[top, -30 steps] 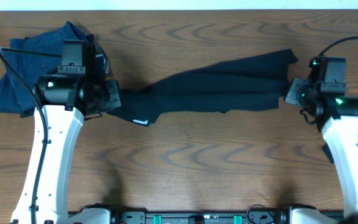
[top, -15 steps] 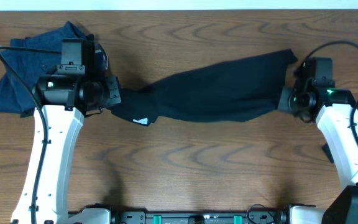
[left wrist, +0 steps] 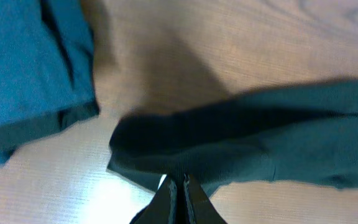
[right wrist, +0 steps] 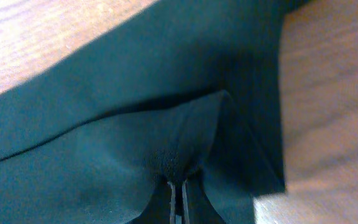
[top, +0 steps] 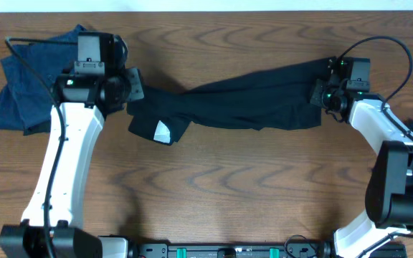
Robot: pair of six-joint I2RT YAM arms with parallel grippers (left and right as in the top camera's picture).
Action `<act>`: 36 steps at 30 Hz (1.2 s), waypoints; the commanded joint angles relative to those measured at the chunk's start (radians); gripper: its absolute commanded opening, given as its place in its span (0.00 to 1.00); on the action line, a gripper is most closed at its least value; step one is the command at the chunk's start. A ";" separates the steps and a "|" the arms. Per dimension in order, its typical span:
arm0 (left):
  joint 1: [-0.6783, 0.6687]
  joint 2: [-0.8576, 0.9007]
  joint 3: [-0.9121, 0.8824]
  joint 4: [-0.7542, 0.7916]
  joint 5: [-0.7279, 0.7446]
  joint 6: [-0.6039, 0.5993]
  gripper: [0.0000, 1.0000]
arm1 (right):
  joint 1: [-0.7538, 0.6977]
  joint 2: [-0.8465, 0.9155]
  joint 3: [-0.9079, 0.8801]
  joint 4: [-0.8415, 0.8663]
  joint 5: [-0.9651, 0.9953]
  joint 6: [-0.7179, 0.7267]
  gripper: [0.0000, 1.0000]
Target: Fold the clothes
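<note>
Stretching across the far half of the table [top: 228, 193], the long black garment [top: 253, 100] lies with its long axis running left to right. Its right end sits a little higher, and the middle is gathered in loose pleats. The left end, where a white label [top: 163, 132] shows on a turned flap, sits at the left tool [top: 135, 91], whose jaws are pinched shut on the cloth. The right end is bunched in the right tool [top: 317, 96], likewise clamped onto the fabric. Each arm has its own end, so neither is nearer overall. The dark blue clothes [top: 20, 86] lie heaped just beyond the left arm. I judge a fold would carry one end along this axis toward the other.
</note>
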 commanded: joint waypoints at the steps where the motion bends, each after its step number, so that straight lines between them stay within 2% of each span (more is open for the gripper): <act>1: 0.002 0.043 0.003 0.049 -0.012 -0.013 0.06 | 0.020 -0.011 0.005 0.024 -0.039 0.021 0.01; 4: 0.002 0.066 0.003 0.054 -0.012 -0.013 0.06 | 0.025 -0.032 0.010 -0.020 -0.046 0.021 0.01; 11: 0.002 0.011 0.003 -0.018 -0.011 -0.013 0.06 | 0.021 -0.194 0.011 -0.271 0.043 -0.006 0.01; 17: 0.002 -0.129 0.003 -0.163 -0.005 -0.013 0.06 | 0.021 -0.462 0.011 -0.542 0.153 -0.006 0.01; 25: 0.002 -0.376 0.003 -0.389 0.045 -0.013 0.06 | 0.021 -0.866 0.011 -0.854 0.190 -0.005 0.01; 31: 0.002 -0.558 0.003 -0.439 0.045 -0.023 0.06 | 0.021 -1.030 0.011 -0.917 0.218 -0.006 0.01; 36: 0.002 -0.580 0.002 -0.390 0.044 -0.039 0.06 | 0.021 -0.972 0.011 -0.902 0.202 -0.010 0.01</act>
